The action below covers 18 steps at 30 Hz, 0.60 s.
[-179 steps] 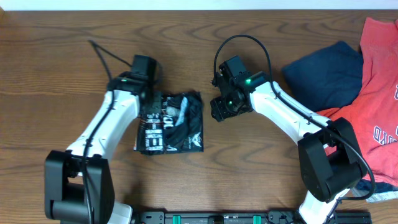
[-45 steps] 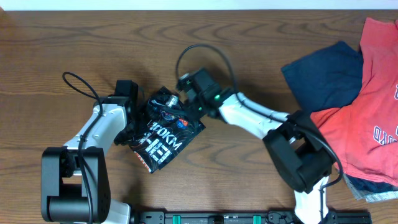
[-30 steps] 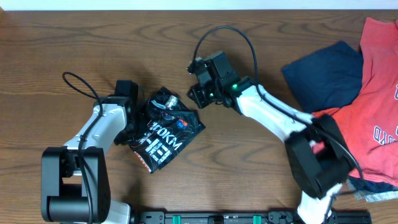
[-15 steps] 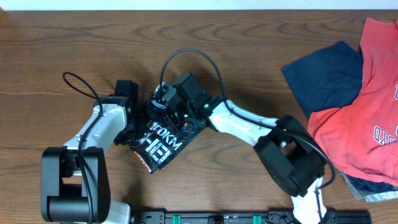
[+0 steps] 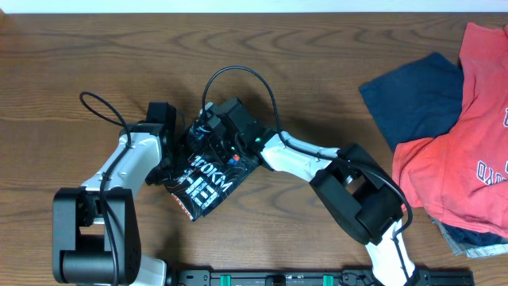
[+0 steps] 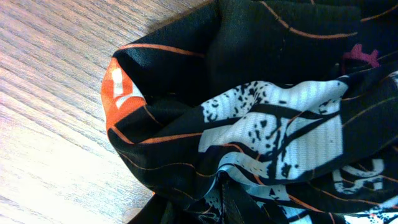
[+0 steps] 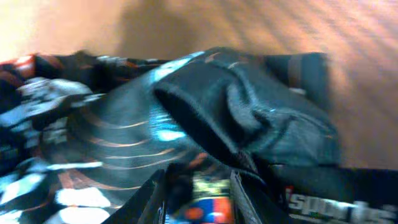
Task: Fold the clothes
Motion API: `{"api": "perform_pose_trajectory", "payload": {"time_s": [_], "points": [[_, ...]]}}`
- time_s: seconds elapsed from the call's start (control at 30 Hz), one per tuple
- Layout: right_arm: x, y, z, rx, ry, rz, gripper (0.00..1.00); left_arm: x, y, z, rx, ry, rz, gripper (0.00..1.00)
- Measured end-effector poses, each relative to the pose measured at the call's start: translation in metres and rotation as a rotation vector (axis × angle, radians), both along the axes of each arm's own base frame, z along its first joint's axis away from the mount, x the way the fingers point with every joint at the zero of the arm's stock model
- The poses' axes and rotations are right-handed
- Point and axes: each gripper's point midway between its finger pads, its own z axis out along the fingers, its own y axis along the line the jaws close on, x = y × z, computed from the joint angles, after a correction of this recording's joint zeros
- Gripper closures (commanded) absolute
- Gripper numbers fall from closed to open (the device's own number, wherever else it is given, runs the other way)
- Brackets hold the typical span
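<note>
At about 9 o'clock from the table's centre: black jersey, folded into a rough rectangle, white lettering face up, lying flat on the wood.

Left gripper sits at the jersey's 9 o'clock edge, touching cloth. Its wrist camera is filled with black fabric, an orange patch and white print. No fingers are seen clearly, so cannot tell whether spread or closed.

Right gripper is down on the jersey's 12 o'clock edge. Wrist view is blurred: two fingers narrowly parted, printed cloth in the gap, a raised fold just beyond the tips. Cannot tell if it pinches the cloth.

At the 3 o'clock edge, well apart: red tee overlapping navy garment.
</note>
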Motion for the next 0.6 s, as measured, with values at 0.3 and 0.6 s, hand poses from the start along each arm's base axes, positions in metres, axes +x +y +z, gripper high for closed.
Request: {"api": "perform_pose_trajectory", "payload": {"time_s": [0.3,0.6], "points": [[0.061,-0.065,-0.006,-0.031,0.02,-0.269,0.54,-0.001,0.0,0.0,0.0,0.003,0.0,0.77],[0.052,-0.125,0.035,-0.138,0.094,-0.322,0.41,-0.014,0.003,0.002,0.0,0.06,-0.02,0.53]]}}
